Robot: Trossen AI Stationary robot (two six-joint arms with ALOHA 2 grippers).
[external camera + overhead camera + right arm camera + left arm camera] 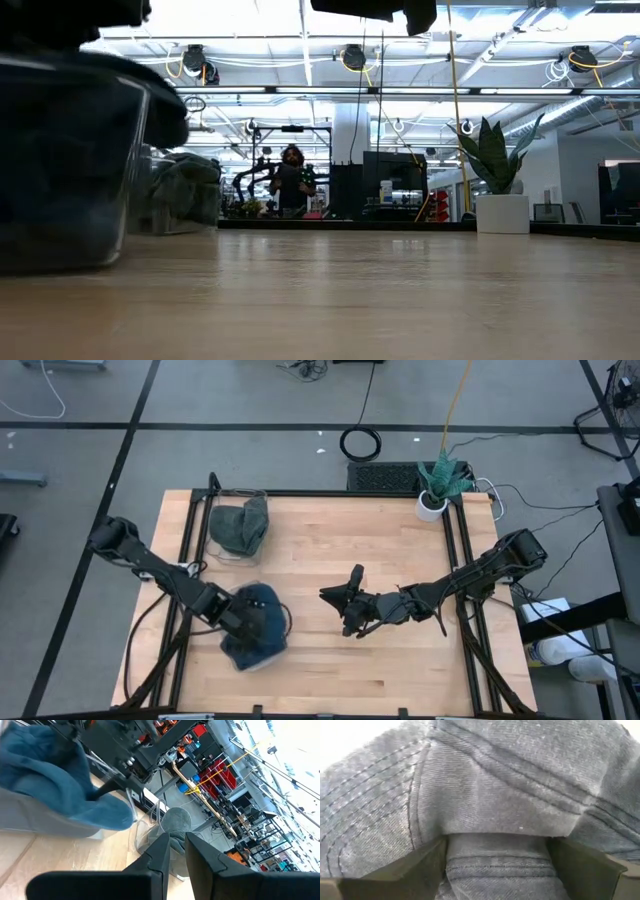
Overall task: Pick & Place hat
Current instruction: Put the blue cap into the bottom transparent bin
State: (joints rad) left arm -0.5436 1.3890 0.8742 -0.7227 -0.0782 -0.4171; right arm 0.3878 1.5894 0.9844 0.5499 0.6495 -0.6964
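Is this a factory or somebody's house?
More like a robot workshop or lab, probably. There are red shelves full of gear, cables on the floor, and long ceiling lights over a big open room.

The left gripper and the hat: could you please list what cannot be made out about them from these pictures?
- High view: the left gripper is over the blue hat; its fingertips are hidden by its own body.
- Left wrist view: denim fills the frame, so the hat's outline is cut off; whether the wide-set fingers press it is unclear.
- Low view: the clear bin is too close, its contents dark.
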